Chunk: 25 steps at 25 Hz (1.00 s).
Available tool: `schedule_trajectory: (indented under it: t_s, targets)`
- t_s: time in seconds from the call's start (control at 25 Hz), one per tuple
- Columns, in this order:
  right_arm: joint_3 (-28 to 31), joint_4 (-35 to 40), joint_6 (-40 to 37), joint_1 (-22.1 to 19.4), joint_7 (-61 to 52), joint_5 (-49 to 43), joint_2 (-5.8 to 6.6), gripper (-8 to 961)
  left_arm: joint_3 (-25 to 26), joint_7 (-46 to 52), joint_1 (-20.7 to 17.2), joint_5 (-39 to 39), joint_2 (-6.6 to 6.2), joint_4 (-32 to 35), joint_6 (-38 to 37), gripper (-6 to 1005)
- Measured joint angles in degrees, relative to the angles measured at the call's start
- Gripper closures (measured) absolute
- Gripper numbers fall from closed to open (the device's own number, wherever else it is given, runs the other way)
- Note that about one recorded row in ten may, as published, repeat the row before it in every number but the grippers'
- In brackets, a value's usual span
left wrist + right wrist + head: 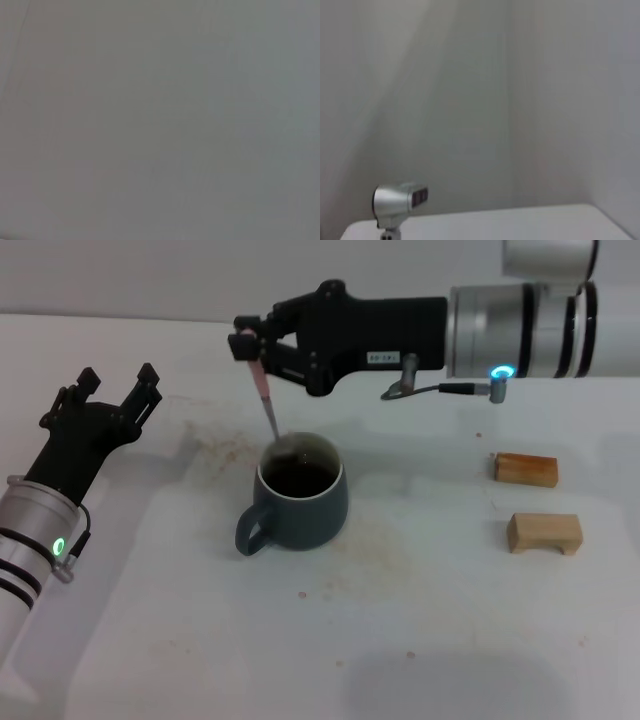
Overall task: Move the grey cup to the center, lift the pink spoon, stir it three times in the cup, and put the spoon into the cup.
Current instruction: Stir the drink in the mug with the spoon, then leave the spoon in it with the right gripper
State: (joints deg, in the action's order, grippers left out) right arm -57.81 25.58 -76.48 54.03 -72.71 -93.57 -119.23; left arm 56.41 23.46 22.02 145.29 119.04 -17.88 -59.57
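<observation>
The right gripper [247, 340], reaching in from the upper right of the head view, is pinching the top of the pink spoon [263, 390] between its closed fingertips. The spoon is hanging steeply, handle up and tilted slightly toward the upper left, its metal end dipping into the grey cup [297, 502] at the back rim. The cup is sitting at the centre of the table [420, 640], handle pointing to the lower left, with open surface all around it. Two wooden blocks [527, 469] are lying close together at the right. The left gripper [115, 390] is waiting at the left edge, fingers spread and empty.
</observation>
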Motion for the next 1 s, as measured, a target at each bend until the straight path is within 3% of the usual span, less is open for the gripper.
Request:
schedule_trajectory:
  t_s: [1.0]
  targets:
    - [-2.6, -7.4, 4.9, -1.1, 6.5, 1.5, -0.23, 858, -0.1, 0.0, 1.1, 0.0, 0.05, 0.0, 1.3, 172]
